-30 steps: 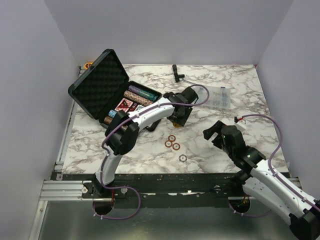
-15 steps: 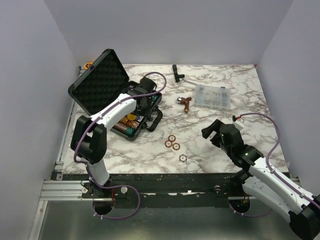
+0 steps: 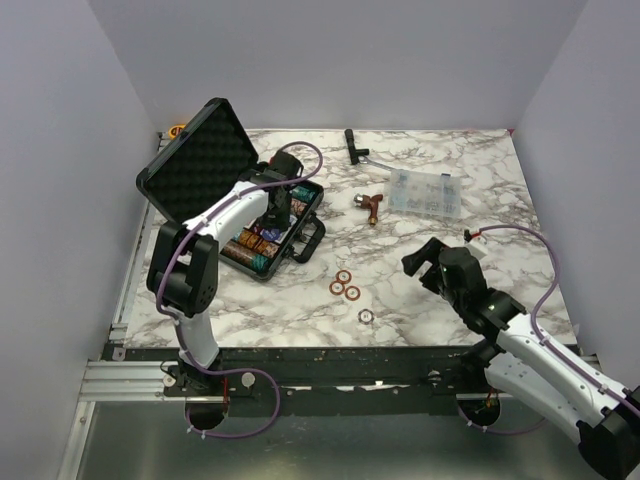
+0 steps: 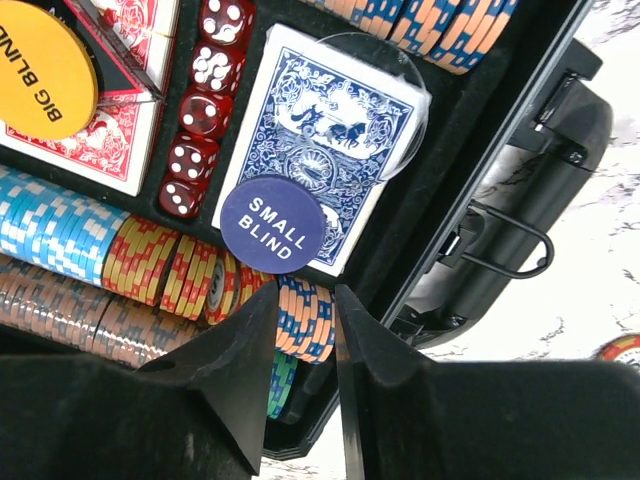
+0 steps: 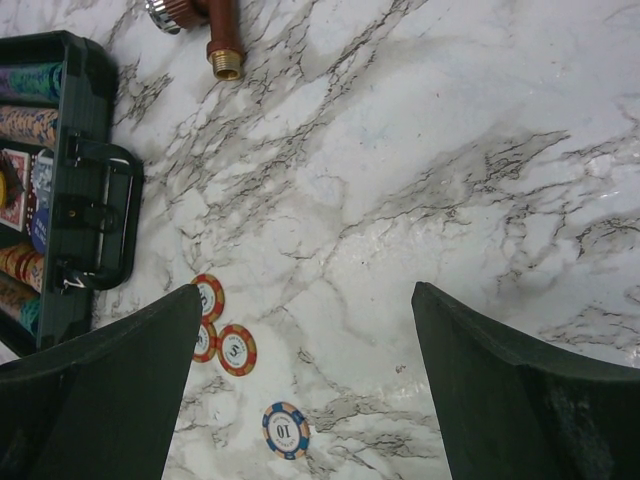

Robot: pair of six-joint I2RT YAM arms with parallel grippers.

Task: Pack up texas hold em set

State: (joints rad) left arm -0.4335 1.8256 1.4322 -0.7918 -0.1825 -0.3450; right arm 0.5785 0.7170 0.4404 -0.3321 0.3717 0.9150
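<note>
Hovering over the open black briefcase (image 3: 300, 243) by the left edge of the bench (image 3: 480, 190), the left end effector (image 4: 305, 295) shows a slit between its fingers, gripping nothing. A "SMALL BLIND" button (image 4: 278, 223) lies on the blue card deck (image 4: 335, 120), near a yellow "BIG BLIND" button (image 4: 40, 70). The right end effector (image 5: 308, 290) gapes empty above loose chips marked "10" (image 5: 286, 430) and "5" (image 5: 236, 349).

Black briefcase (image 3: 205, 165) stood open at the left of the table (image 3: 480, 160); left gripper (image 3: 276, 208) hung over its chip rows (image 3: 252, 242). Four loose chips (image 3: 343, 276) lay between case and right gripper (image 3: 421, 258), jaws seemingly apart.
</note>
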